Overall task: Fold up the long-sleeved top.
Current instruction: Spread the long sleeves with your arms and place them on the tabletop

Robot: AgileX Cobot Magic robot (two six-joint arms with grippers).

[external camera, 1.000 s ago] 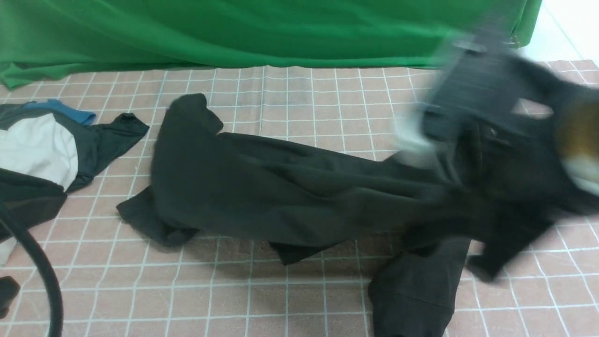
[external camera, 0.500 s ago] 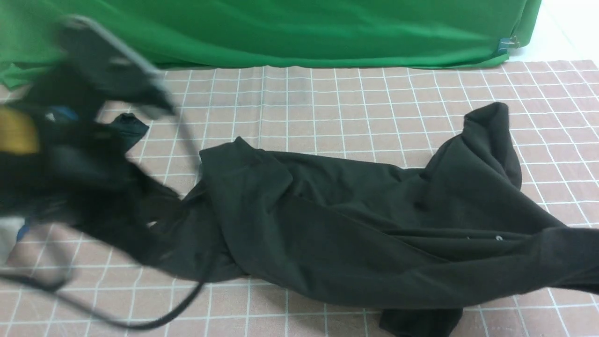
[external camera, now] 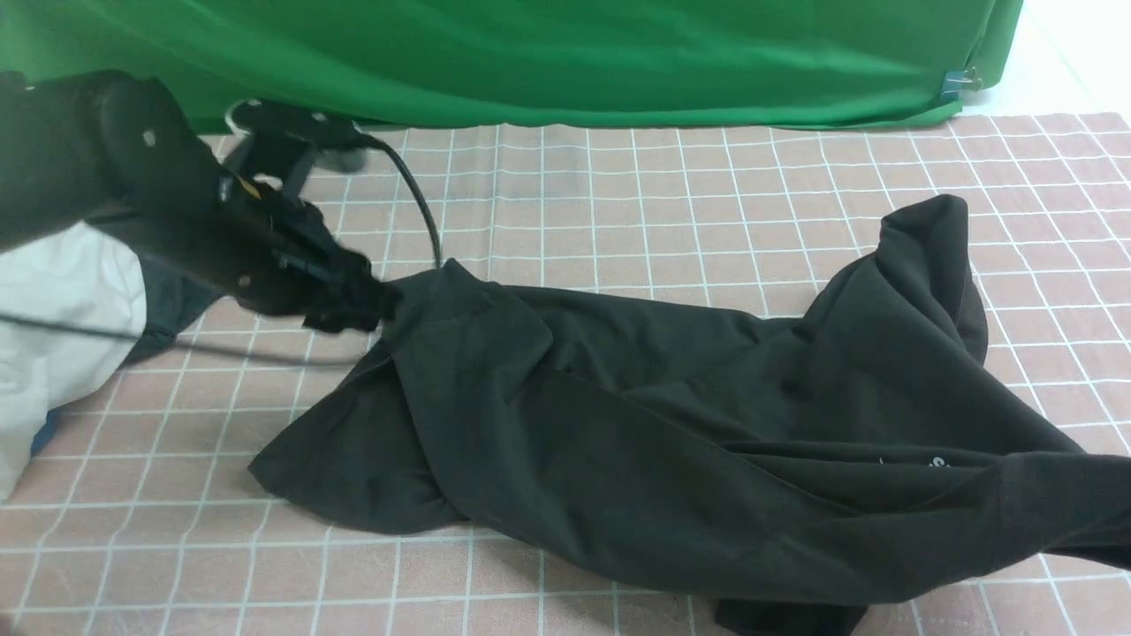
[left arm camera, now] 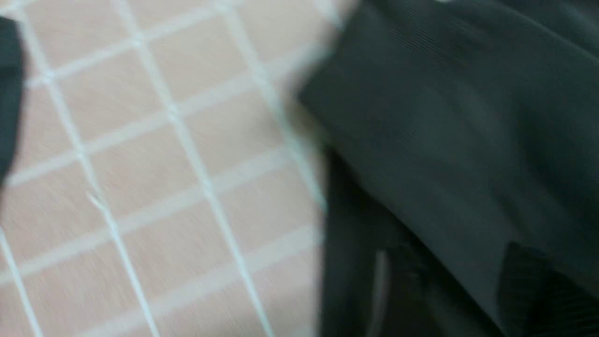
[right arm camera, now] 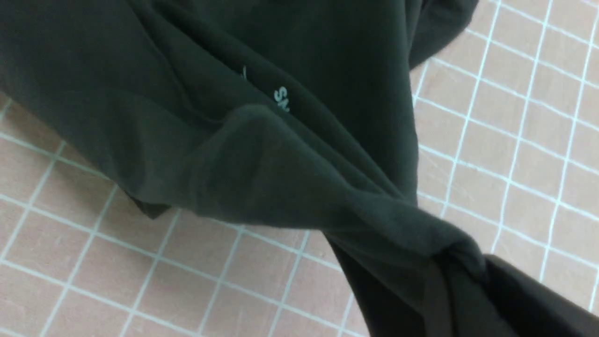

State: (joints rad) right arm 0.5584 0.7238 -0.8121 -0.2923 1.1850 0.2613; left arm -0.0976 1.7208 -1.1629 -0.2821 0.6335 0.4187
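**Right jaws pinch a twisted end; left jaws half open at the far edge**

The right gripper [right arm camera: 461, 285] has its jaws pressed together on a gathered end of the long-sleeved top [external camera: 671, 424], and the cloth is drawn into a tight twist there (this gripper lies past the front view's right edge, so only its wrist view shows it). The left gripper [external camera: 367, 305] is at the top's left edge, against or just beside a raised fold. Both views of it are blurred, but its jaws are spread, not pinching cloth.

Between the two arms the top lies stretched and crumpled across the checked mat [external camera: 618, 194], with one peak standing up toward the right. A white garment [external camera: 62, 327] lies near the left arm, and that arm's cable [external camera: 415, 194] loops just above the top's edge.

The likeliest trouble is uneven tension. While the left jaws have no hold, a pull from the right would probably drag the whole top sideways instead of spreading it. The twisted pinch may also hold several layers, so any fold would start crooked. The cable could also snag the raised fold.
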